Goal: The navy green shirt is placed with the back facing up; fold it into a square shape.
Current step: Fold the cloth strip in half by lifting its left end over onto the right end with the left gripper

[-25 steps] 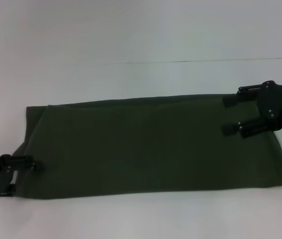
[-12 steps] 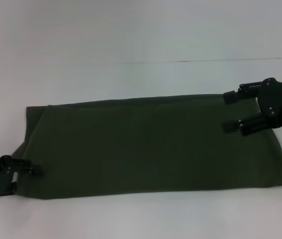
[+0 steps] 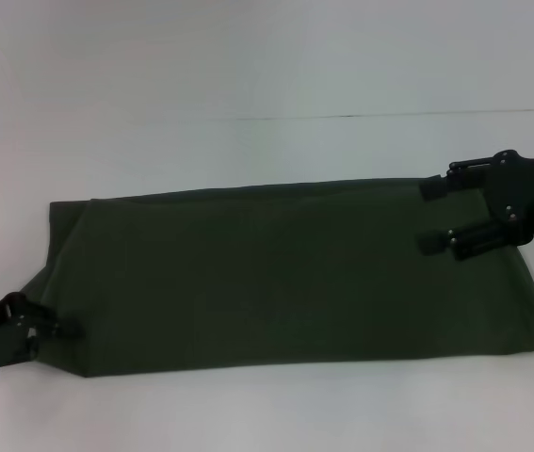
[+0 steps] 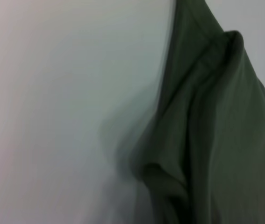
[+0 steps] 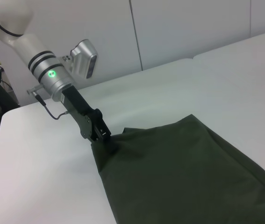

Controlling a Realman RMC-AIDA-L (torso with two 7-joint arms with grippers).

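Since a second ago the left hand (image 3: 59, 330) has dropped slightly toward the near edge and its fingers have drawn closer together on the near-left corner of the navy green shirt (image 3: 285, 273); it now looks half closed, still closing on the cloth there. The right hand (image 3: 431, 215) has barely shifted, staying over the far-right corner with its two black fingers spread wide apart, holding nothing. The shirt itself has not changed shape, except that its near-left corner is gathered in slightly.

The head view gives the whole layout: the shirt lies flat on the white worktop (image 3: 248, 75) as a long band, running from left to right, plain side up. The right wrist view alone shows the left arm's silver-white casing with a green light, and the left hand (image 5: 105, 135) meeting the shirt (image 5: 183, 172) at its corner, where the cloth rises a little off the worktop (image 5: 39, 158). The left wrist view shows only close fabric (image 4: 216, 140): soft bunched folds and a thick doubled hem against the pale surface.

The cloth is matte, dark olive, soft-looking, with a diagonal crease at the left end.
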